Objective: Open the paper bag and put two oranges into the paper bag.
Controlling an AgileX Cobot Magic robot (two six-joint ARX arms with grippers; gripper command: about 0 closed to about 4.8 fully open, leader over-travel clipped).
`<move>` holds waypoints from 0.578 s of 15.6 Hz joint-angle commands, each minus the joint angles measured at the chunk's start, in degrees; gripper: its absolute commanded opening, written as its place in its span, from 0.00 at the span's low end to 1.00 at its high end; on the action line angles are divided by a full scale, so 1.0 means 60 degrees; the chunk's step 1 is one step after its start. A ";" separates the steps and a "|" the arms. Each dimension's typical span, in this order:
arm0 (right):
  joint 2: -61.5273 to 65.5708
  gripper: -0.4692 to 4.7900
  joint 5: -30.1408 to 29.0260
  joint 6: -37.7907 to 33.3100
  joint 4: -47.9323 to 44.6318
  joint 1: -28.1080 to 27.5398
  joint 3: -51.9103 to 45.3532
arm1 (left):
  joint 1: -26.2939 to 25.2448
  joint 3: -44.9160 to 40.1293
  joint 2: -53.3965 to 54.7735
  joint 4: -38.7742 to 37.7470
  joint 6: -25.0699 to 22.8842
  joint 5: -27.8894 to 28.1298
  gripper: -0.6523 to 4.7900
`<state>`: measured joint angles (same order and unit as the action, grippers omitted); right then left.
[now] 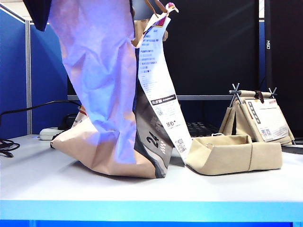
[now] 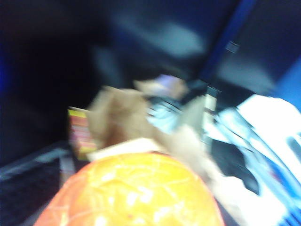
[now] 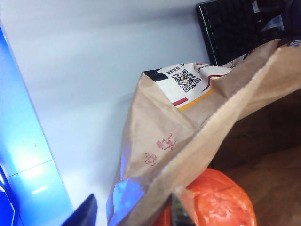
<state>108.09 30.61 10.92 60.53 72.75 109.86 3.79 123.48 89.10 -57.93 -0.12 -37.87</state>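
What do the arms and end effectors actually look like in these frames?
Little shows. At the paper bag rim, the right end effector shows one blue-black, wedge-shaped finger, with no markings visible. Near the bag, the left end effector is hidden behind the orange in a blurred view. Exterior view: a dark matte shape, likely an arm section, top left; no cables discernible.

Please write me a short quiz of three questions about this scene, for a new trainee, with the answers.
1. True or false: one orange already lies inside the paper bag.
2. What does the right claw pinch? A the bag's rim; B a bottle; C a cloth.
3. Fill in: the second orange sits in the ____, which is unseen in its own blurred wrist view.
Key: 1 true; 2 A; 3 left claw.
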 commanded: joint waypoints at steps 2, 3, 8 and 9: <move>-0.0040 0.47 0.0022 -0.0175 -0.0157 0.0022 0.0058 | 0.0667 0.0022 0.0845 -0.0925 -0.0306 -0.0368 0.11; -0.0040 0.47 0.0018 -0.0182 -0.0157 0.0022 0.0058 | 0.0678 0.0022 0.0976 -0.1086 -0.0357 -0.0375 0.11; -0.0040 0.47 0.0018 -0.0182 -0.0299 0.0015 0.0058 | 0.1435 0.0018 0.1654 -0.1381 -0.0484 -0.0790 0.11; -0.0040 0.47 0.0007 -0.0178 -0.0412 0.0004 0.0055 | 0.1435 0.0018 0.1683 -0.1377 -0.0492 -0.0849 0.11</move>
<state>108.09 30.57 10.13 59.46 72.73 109.86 12.73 123.33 99.35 -66.76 -2.81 -42.11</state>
